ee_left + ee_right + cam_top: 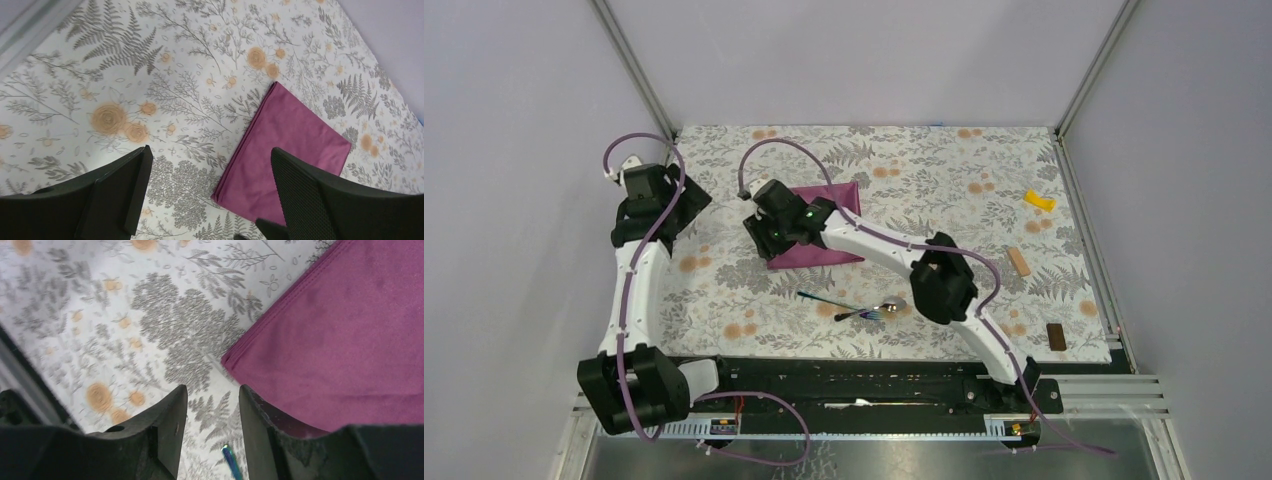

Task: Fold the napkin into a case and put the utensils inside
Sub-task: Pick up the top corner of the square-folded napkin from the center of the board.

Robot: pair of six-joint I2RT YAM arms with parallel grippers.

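The dark purple napkin (pixel 810 256) lies folded into a flat rectangle on the tablecloth at mid-table; my right arm covers its middle. It also shows in the left wrist view (pixel 290 135) and in the right wrist view (pixel 345 335). My right gripper (pixel 760 236) hovers at the napkin's near-left corner, jaws a little apart and empty (pixel 212 407). My left gripper (pixel 687 207) is open and empty to the left of the napkin (pixel 207 192). The silver spoon (pixel 881 308) and the bluish-handled utensil (pixel 822 299) lie crossed on the cloth nearer the arms. The bluish tip shows between the right fingers (pixel 230 460).
The floral tablecloth (pixel 924 170) covers the table. A small yellow piece (pixel 1039 200), a tan block (pixel 1019 262) and a small brown block (pixel 1055 336) lie at the right side. Metal frame posts and grey walls bound the back and sides.
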